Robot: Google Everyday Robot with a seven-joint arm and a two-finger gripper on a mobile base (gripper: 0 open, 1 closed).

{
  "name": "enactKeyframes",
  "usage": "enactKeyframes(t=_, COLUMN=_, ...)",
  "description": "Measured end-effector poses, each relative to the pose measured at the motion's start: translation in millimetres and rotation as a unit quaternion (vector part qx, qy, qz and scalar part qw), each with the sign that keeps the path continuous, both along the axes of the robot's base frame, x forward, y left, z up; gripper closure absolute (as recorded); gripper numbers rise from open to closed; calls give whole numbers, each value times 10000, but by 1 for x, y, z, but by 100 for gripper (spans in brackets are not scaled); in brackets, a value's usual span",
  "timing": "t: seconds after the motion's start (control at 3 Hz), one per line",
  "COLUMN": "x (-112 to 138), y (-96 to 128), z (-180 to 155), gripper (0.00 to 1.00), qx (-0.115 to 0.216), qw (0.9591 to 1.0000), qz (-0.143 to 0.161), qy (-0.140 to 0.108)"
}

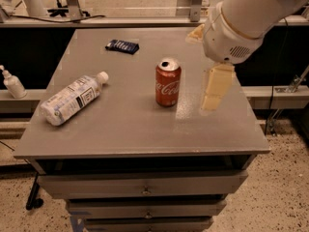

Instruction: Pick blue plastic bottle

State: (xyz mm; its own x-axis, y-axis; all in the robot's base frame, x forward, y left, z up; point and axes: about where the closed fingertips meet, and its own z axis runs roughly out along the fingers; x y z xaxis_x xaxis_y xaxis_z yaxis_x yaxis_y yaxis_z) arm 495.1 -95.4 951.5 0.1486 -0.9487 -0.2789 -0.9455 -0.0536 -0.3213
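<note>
The blue plastic bottle [72, 99] lies on its side at the left of the grey table [130, 129], with its white cap pointing to the back right and its white label with dark print facing up. My gripper [199, 74] hangs over the right part of the table, just right of the red Coca-Cola can [168, 82] and far from the bottle. Its cream fingers [215, 87] are spread apart and hold nothing. The white arm reaches in from the upper right.
A dark blue packet [122, 46] lies at the back of the table. A small white pump-top bottle [12, 82] stands on a ledge off the table's left side. Drawers sit under the table's front edge [145, 151].
</note>
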Motion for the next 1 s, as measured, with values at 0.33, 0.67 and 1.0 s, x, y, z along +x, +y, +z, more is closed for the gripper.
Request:
enactKeyframes(t=0.33, x=11, y=56, z=-10, gripper=0, qx=211, qw=9971, qz=717, qy=-161)
enactKeyframes(t=0.67, x=19, y=114, z=-4, gripper=0, qx=482, qw=9899, qz=1281, qy=-372)
enactKeyframes(t=1.0, x=19, y=114, z=-4, gripper=0, qx=482, qw=9899, qz=1281, qy=-373)
